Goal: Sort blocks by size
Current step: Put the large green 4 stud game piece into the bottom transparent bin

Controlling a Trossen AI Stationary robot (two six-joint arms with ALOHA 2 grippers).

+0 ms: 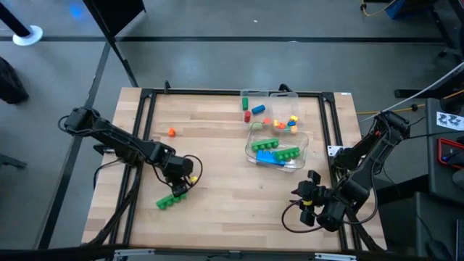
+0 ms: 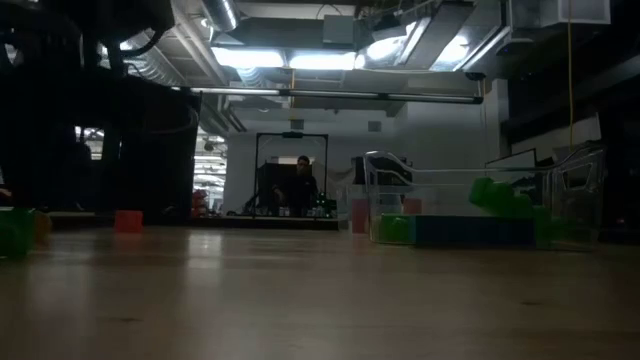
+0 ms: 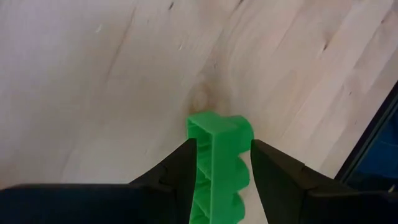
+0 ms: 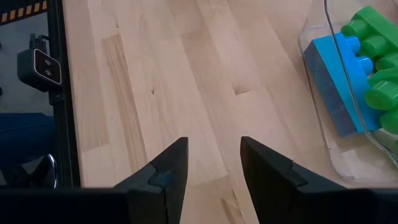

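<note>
A light, rigid green bar (image 3: 219, 163) lies below the left gripper (image 3: 221, 168) at seven o'clock on the table (image 1: 217, 145).

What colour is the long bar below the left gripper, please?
Green; the long bar below the left gripper shows best in the left wrist view.

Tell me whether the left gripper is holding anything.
No: left gripper is part open and empty, above the long green block.

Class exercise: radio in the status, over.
Left gripper part open above long green block at table's left front. Right gripper open, empty, beside clear tray. Nothing blocking.
</note>
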